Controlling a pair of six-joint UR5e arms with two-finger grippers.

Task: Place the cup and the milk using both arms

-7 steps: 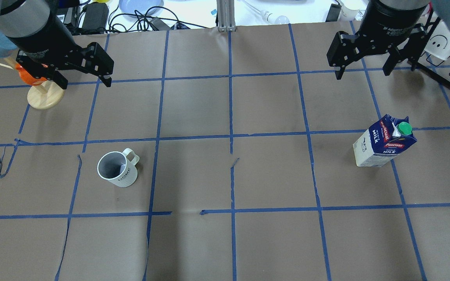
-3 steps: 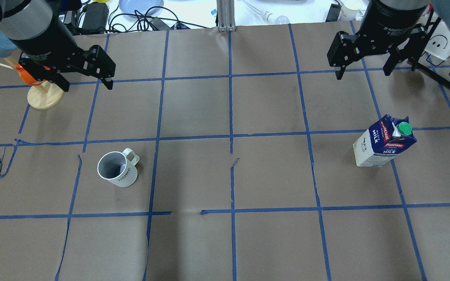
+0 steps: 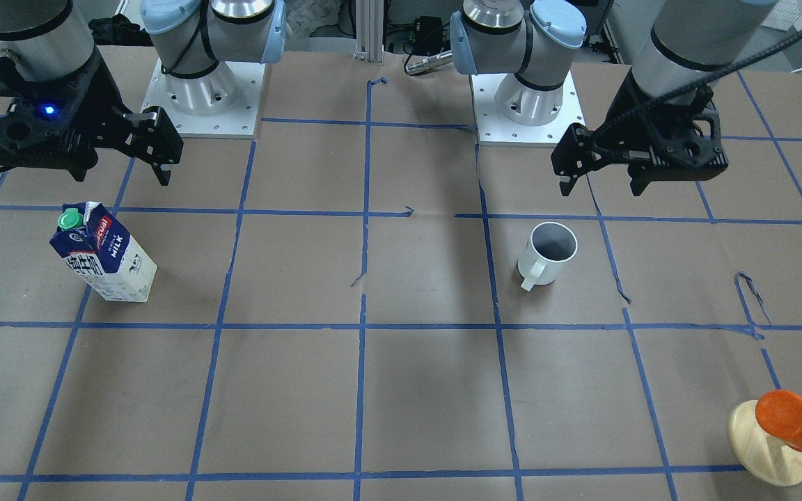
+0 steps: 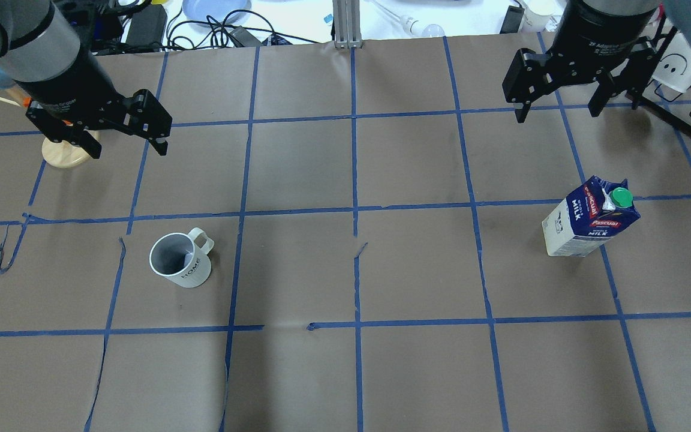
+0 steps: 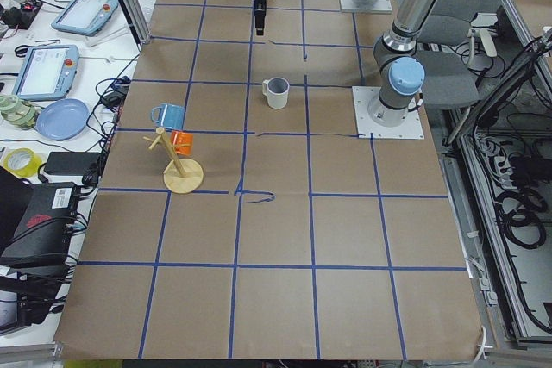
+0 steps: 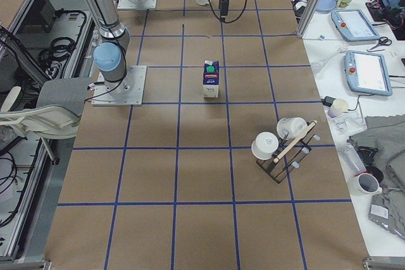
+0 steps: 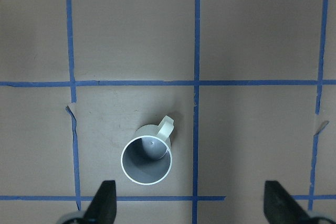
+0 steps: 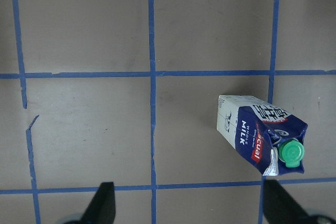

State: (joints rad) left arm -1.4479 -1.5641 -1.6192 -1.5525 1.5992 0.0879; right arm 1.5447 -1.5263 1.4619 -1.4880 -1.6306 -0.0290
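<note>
cup (image 4: 179, 263) upright, milk (image 4: 588, 225) upright (both untouched)

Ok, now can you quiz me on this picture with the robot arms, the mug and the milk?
1. True or false: the left gripper is holding the cup.
2. Pick one: the cap on the milk is A) red, B) green, C) yellow.
3. Fill the gap: the right gripper hangs above the table with its jaws ____.

Key: 1 false, the cup stands alone on the table. 2 B. 3 open.
</note>
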